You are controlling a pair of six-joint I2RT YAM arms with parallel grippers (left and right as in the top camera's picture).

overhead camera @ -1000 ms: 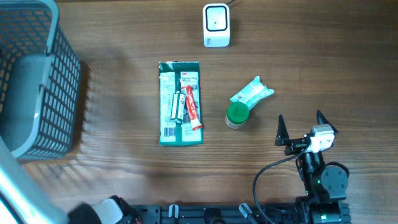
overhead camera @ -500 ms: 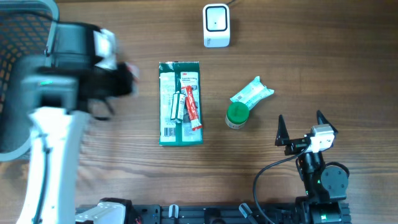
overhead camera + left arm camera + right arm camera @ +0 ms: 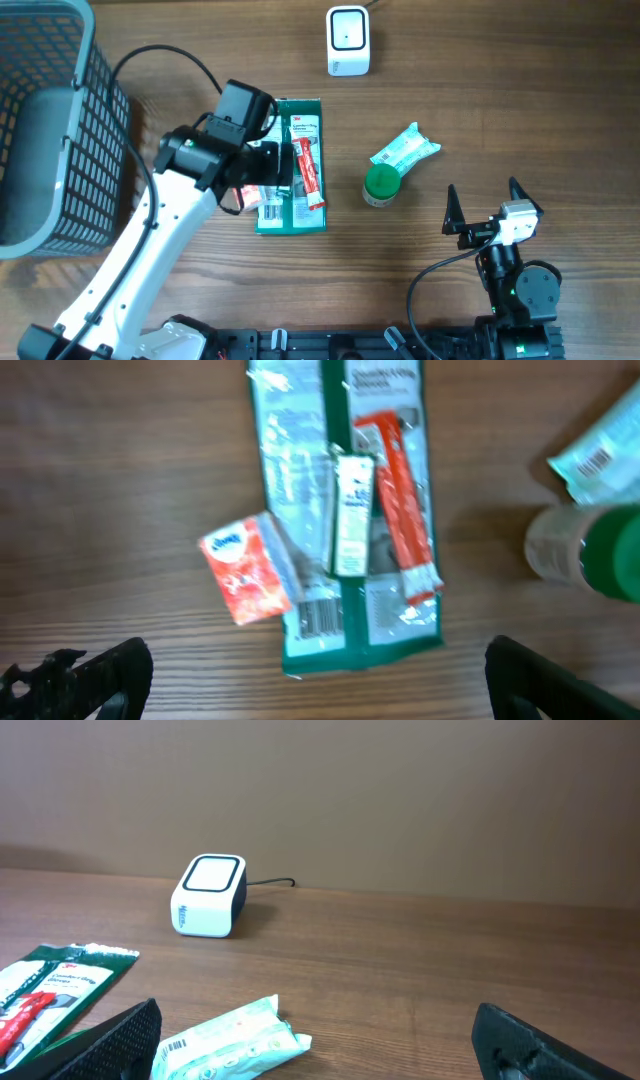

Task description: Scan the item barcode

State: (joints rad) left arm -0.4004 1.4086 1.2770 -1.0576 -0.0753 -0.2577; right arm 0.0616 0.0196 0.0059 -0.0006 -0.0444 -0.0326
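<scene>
Brown wood-grain worktop (image 3: 200,290) carries a green pack (image 3: 300,208) of gloves near its middle, and we see the left pincer (image 3: 318,660) hanging right above it, fingers spread wide and pinching nothing, the pack's barcode end lying between the two fingertips. A small red-and-white sachet (image 3: 243,568) lies against the pack's left edge, overlapping it. The right pincer (image 3: 484,200), also spread and empty, sits well apart to the right, beyond a green-capped bottle (image 3: 381,185), while the white scanner (image 3: 348,41) stands at the far edge.
</scene>
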